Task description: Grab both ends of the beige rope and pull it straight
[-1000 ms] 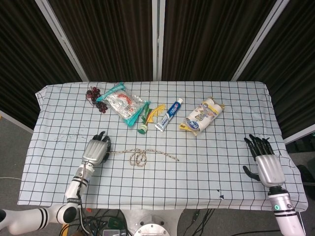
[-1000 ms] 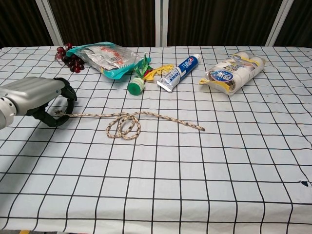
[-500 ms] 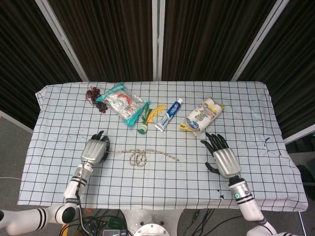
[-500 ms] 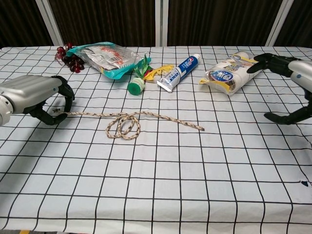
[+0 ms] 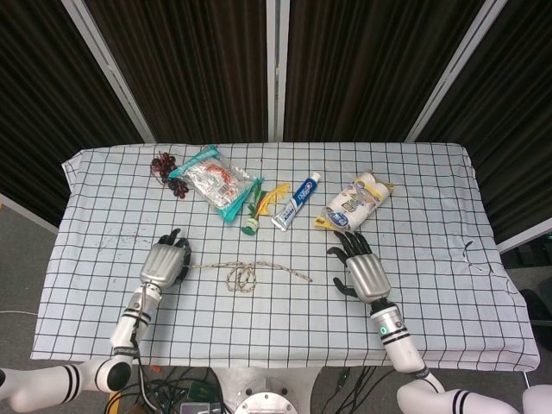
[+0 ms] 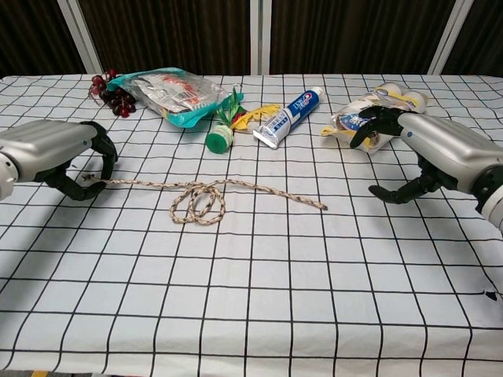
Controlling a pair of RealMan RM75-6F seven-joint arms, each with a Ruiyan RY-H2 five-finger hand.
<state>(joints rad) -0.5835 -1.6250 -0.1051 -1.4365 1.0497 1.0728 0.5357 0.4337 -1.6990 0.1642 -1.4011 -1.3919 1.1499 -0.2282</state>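
Observation:
The beige rope (image 5: 250, 272) (image 6: 206, 196) lies across the checked tablecloth with a coiled loop in its middle. My left hand (image 5: 164, 263) (image 6: 49, 152) pinches the rope's left end, fingers curled around it. The rope's right end (image 6: 321, 206) lies free on the cloth. My right hand (image 5: 362, 269) (image 6: 440, 151) hovers open, fingers spread, a short way to the right of that free end and apart from it.
Behind the rope lie dark grapes (image 5: 164, 166), a snack bag (image 5: 214, 181), a green bottle with yellow items (image 5: 259, 210), a toothpaste tube (image 5: 296, 200) and a pack of white rolls (image 5: 354, 203). The pack sits just beyond my right hand.
My right hand has swept left from the table's right edge toward the rope's free end. The left hand has kept its hold, and the rope has barely shifted.

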